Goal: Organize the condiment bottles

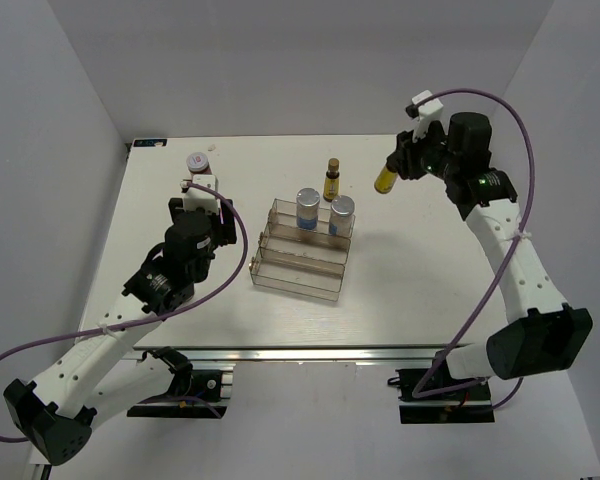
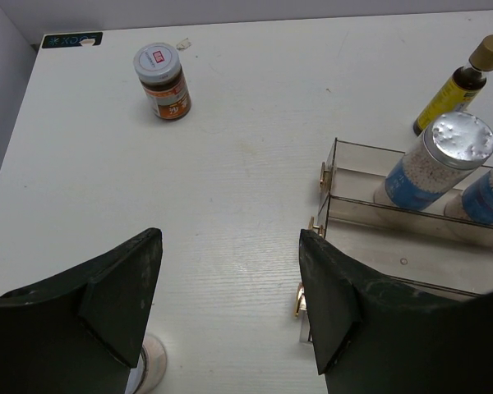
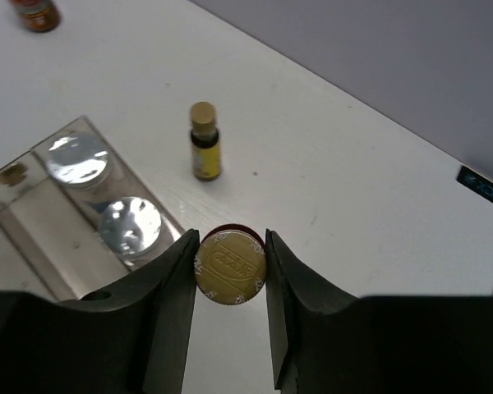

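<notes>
My right gripper (image 3: 230, 271) is shut on the gold cap of a slim amber bottle (image 1: 384, 179) and holds it in the air, right of the rack's far end. The second amber bottle (image 1: 331, 180) stands on the table behind the clear rack (image 1: 298, 270); it also shows in the right wrist view (image 3: 204, 141). Two white bottles (image 1: 308, 208) (image 1: 341, 215) with silver caps stand on the rack's back step. One red-labelled jar (image 2: 164, 82) stands at the far left. My left gripper (image 2: 230, 304) is open and empty; a pinkish lid (image 2: 154, 367) peeks out under its left finger.
The rack's two lower steps (image 2: 411, 263) hold nothing and lie just right of my left gripper. White walls enclose the table on the left, back and right. The table's far edge (image 1: 280, 137) lies behind the jar and the amber bottle.
</notes>
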`<state>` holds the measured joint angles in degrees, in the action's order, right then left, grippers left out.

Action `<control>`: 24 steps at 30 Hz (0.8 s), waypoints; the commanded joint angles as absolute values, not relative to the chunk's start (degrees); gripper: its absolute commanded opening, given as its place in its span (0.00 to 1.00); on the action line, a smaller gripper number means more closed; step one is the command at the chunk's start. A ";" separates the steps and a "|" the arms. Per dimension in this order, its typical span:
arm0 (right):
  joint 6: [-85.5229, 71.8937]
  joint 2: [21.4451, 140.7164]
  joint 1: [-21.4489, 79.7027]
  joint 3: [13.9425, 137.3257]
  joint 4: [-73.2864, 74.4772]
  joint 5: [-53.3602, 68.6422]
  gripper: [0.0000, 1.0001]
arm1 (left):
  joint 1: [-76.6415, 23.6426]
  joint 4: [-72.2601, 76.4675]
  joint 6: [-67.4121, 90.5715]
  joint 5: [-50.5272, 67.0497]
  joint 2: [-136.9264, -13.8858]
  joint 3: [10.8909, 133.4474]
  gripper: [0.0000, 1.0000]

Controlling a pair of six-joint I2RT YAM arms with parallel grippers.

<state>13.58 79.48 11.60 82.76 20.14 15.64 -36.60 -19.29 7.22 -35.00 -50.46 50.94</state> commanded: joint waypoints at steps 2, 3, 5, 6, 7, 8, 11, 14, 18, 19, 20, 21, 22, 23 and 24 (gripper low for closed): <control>15.55 76.47 17.65 86.22 25.74 26.54 0.00 | -36.56 -19.25 6.68 -35.60 -49.48 50.27 0.77; 15.99 76.20 21.76 86.13 26.71 26.63 0.00 | -36.56 -19.34 6.68 -35.68 -49.40 50.27 0.77; 16.17 75.41 25.73 85.26 26.63 26.37 0.00 | -36.56 -19.34 6.68 -35.95 -49.31 50.27 0.77; 15.91 75.58 29.15 85.17 26.28 26.19 0.00 | -36.56 -19.25 6.68 -36.12 -49.22 50.19 0.77; 15.39 76.72 30.66 85.86 26.37 25.41 0.00 | -36.56 -19.25 6.59 -36.30 -49.04 50.10 0.77; 15.12 77.69 31.89 86.48 26.37 24.88 0.00 | -36.56 -19.07 6.50 -36.47 -48.96 50.01 0.77; 14.42 82.08 35.50 88.94 26.46 23.47 0.00 | -36.56 -18.81 6.42 -36.65 -48.78 49.75 0.78; 13.72 86.65 37.88 90.61 25.41 21.71 0.00 | -36.56 -18.90 6.33 -36.74 -49.04 49.66 0.78; 13.19 92.36 40.16 91.93 22.95 18.82 0.00 | -36.56 -18.72 6.15 -36.74 -49.22 49.66 0.77; 13.01 93.24 40.34 92.11 22.42 18.55 0.00 | -36.56 -18.72 6.15 -36.74 -49.13 49.66 0.77; 12.83 94.03 40.52 92.81 21.72 18.37 0.00 | -36.56 -18.72 6.15 -36.83 -49.13 49.66 0.78; 12.83 94.91 40.78 93.16 21.45 18.11 0.00 | -36.56 -18.81 6.15 -36.91 -49.22 49.66 0.77; 12.83 96.58 40.87 93.60 21.18 17.41 0.00 | -36.56 -18.72 6.07 -36.91 -49.13 49.66 0.78; 12.75 97.37 40.87 93.86 20.75 17.05 0.00 | -36.56 -18.81 6.06 -37.00 -49.04 49.66 0.78; 12.74 97.99 40.87 94.39 20.39 16.70 0.00 | -36.56 -18.81 6.06 -37.00 -49.04 49.57 0.78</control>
<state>13.65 98.39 40.47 89.45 26.76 18.15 -36.60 -19.25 6.46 -36.03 -49.82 49.93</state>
